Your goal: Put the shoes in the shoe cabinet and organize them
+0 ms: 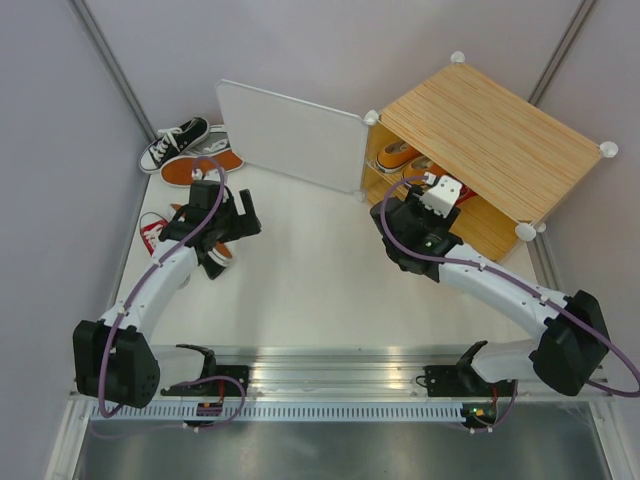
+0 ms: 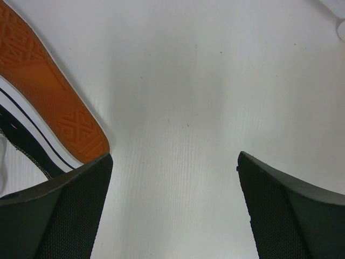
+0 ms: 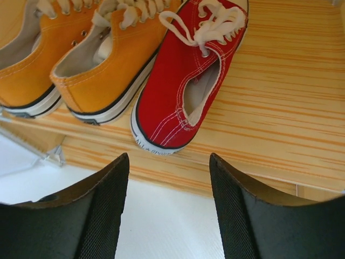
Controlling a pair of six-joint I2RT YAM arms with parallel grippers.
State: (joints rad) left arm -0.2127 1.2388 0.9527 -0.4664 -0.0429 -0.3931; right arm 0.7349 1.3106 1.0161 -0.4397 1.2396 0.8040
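A red shoe sits on the shelf inside the cabinet, just beside two orange shoes. The right fingers hang spread and empty before its heel. The left fingers are spread wide over the bench, beside a tipped black shoe.

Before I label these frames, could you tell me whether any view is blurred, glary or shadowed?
Top view: evenly lit and sharp. Left wrist view: the white table looks nearly washed out. Right wrist view: the red shoe is crisp, the tool fingers dark.
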